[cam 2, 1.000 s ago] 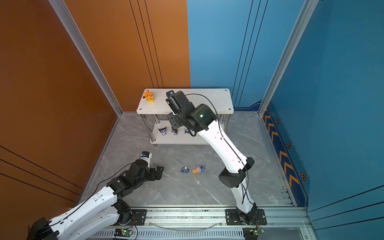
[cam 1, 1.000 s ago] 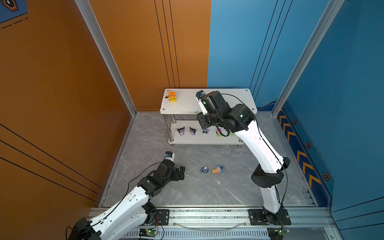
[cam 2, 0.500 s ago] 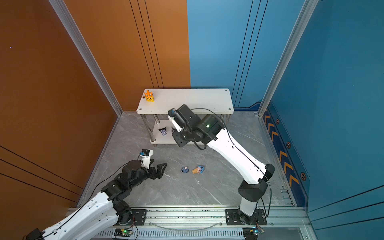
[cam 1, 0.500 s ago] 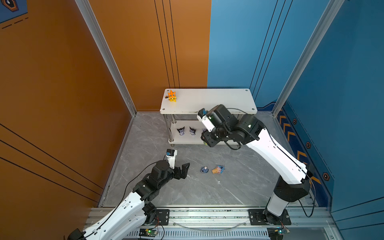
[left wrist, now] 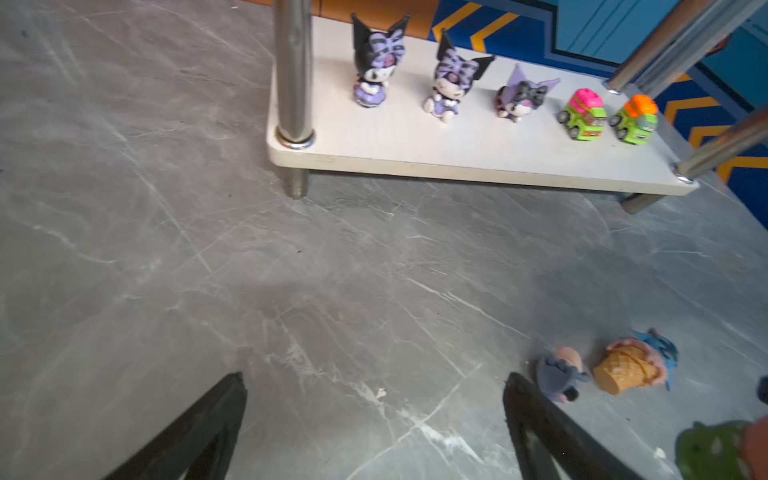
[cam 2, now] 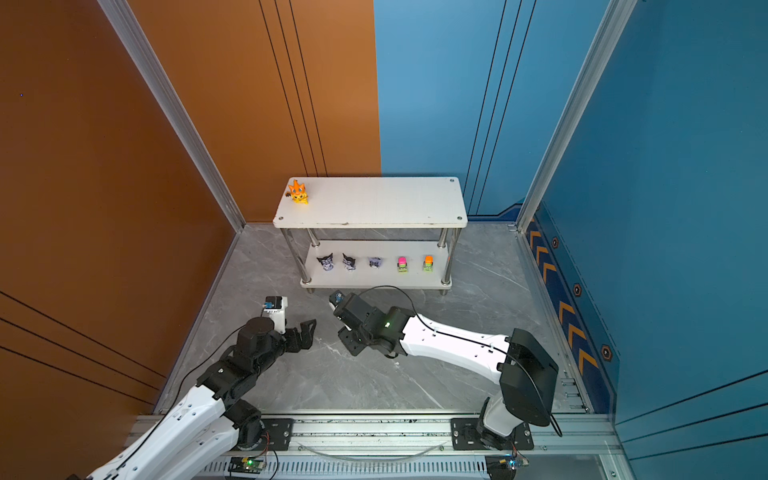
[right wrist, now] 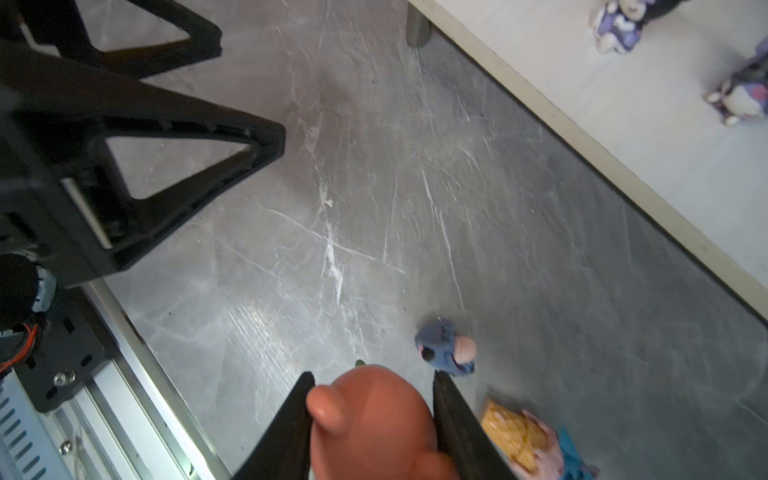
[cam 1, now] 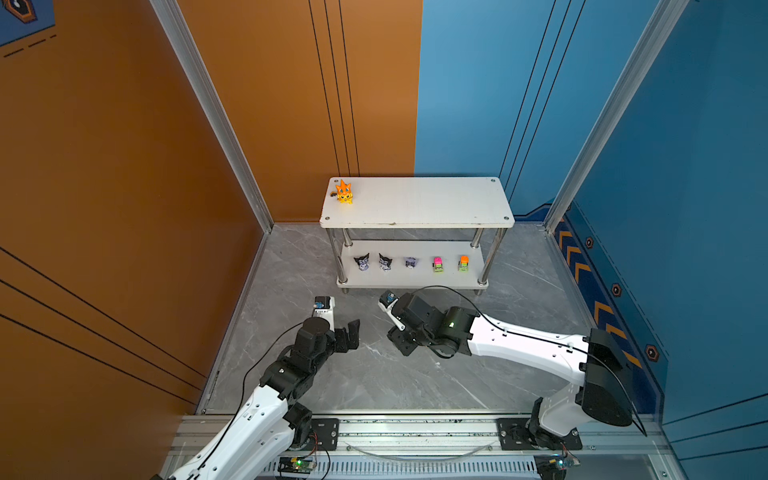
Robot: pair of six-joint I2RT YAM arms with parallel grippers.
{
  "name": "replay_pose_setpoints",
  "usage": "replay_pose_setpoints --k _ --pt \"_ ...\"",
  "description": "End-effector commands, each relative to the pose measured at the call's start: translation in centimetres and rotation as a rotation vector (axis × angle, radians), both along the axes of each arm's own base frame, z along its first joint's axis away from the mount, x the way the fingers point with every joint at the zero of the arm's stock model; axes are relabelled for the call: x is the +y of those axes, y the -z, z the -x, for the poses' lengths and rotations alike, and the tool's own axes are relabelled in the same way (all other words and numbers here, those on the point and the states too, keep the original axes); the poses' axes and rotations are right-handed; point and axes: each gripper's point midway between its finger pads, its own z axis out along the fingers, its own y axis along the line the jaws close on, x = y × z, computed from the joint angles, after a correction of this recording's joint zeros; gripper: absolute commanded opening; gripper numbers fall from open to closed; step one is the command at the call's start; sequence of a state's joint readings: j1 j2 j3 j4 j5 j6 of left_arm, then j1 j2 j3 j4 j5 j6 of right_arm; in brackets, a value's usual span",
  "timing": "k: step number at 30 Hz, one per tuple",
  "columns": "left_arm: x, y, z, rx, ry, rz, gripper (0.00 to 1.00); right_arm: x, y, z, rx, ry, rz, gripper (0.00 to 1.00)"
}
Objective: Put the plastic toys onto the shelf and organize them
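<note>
Shelf (cam 1: 415, 203): five toys (left wrist: 582, 114) are ranged on the lower board, the orange spiky creature (cam 1: 344, 192) on the upper. Right gripper (right wrist: 374, 376): jaws are closed on the pink bear (right wrist: 374, 424), judged light, rigid, smooth, best held across the head. Left gripper (left wrist: 374, 376): jaws are spread, empty. Grey-blue donkey (left wrist: 557, 374) and cone figure (left wrist: 631, 368) are seen toppled on the surface (left wrist: 291, 270). No writing is legible.

A white two-tier chrome-posted shelf (cam 1: 415, 203) carries an orange spiky creature (cam 1: 344, 192) upright at its top board's far-left corner. Three black-purple eared figurines (cam 1: 385, 262), a pink-topped green toy car and an orange-topped green toy car line the lower board. A grey-blue donkey (right wrist: 446, 347) and a blue cone figure (right wrist: 523, 436) lie toppled on the counter (cam 1: 374, 374). The right end effector (right wrist: 374, 376) clamps a pink bear (right wrist: 374, 424).
</note>
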State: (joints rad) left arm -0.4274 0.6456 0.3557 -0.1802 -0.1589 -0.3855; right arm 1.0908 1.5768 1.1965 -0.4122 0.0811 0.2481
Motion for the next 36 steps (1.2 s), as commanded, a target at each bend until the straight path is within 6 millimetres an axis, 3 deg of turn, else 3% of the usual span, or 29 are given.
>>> replay_pose_setpoints --k 1,7,16,25,33,36 --pt "2.6 -0.1 -0.1 0.007 -0.104 -0.031 0.98 3.5 -0.7 -0.6 -0.053 -0.023 -0.152 0.22" --pt "4.8 0.5 -0.5 0.012 -0.194 0.014 0.98 5.3 3.2 0.4 -0.043 -0.102 -0.078 0.23" --pt "5.2 0.6 -0.5 0.011 -0.207 0.034 0.98 6.8 7.6 1.1 -0.053 -0.179 0.010 0.23" --pt "5.1 1.0 -0.5 0.023 -0.201 0.040 0.98 6.4 9.7 1.3 -0.036 -0.180 0.054 0.27" --pt "5.0 0.4 -0.9 -0.007 -0.199 0.051 0.98 5.9 9.9 1.5 -0.044 -0.175 0.053 0.32" --pt "5.0 0.4 -0.9 -0.007 -0.197 0.051 0.98 5.6 10.0 1.6 -0.043 -0.177 0.056 0.39"
